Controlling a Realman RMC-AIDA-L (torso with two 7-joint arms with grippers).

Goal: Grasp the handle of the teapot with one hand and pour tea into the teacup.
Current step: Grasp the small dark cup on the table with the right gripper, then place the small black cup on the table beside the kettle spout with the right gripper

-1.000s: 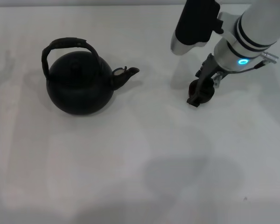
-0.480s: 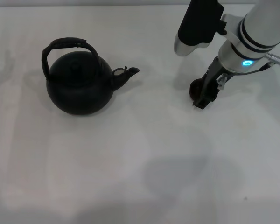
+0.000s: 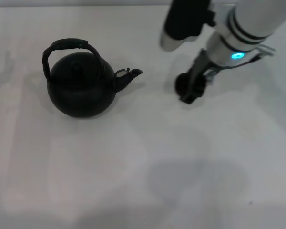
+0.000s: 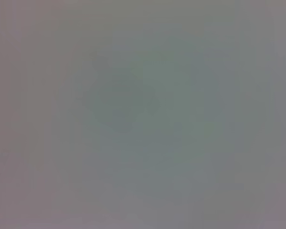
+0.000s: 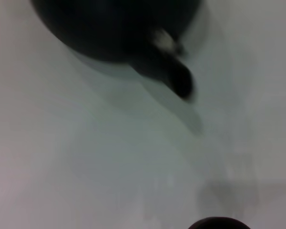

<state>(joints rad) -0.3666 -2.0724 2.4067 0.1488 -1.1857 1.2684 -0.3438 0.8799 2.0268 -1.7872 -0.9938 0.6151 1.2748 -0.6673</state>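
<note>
A white table holds a large round black teapot. The pot stands upright. Its tall arched handle rises over the small knobbed lid, and nothing touches the handle. The short curved spout points away from the pot's body toward the teacup.

The teacup is tiny, dark and round. It sits well apart from the teapot, out past the tip of the spout, with bare table between the two.

The right gripper is down at the teacup. It is a black jointed tool on a silver-white arm that bears a glowing cyan ring. The gripper stands just on the side of the cup farther from the teapot and overlaps it in the head view. Its fingers are spread around the cup, clasping it.

The right wrist view looks across the table at the teapot's lower body and its spout, with the cup's dark rim at the near edge of the picture.

The left wrist view shows only a plain grey blur. The left gripper does not appear in any view.
</note>
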